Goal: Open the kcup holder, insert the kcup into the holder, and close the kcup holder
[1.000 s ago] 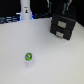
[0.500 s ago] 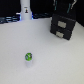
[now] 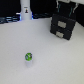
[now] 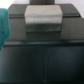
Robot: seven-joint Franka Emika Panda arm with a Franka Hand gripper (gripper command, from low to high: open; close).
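No text, label, brand or number can be read in either view; the dark marking on the white robot arm part is too blurred to make out.

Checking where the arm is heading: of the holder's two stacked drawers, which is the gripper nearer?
The upper drawer of the kcup holder: the gripper hangs right above it, while the lower drawer sits beneath it.

The white table [image 3: 20,35] carries the kcup [image 3: 29,58] and the kcup holder [image 3: 63,26].
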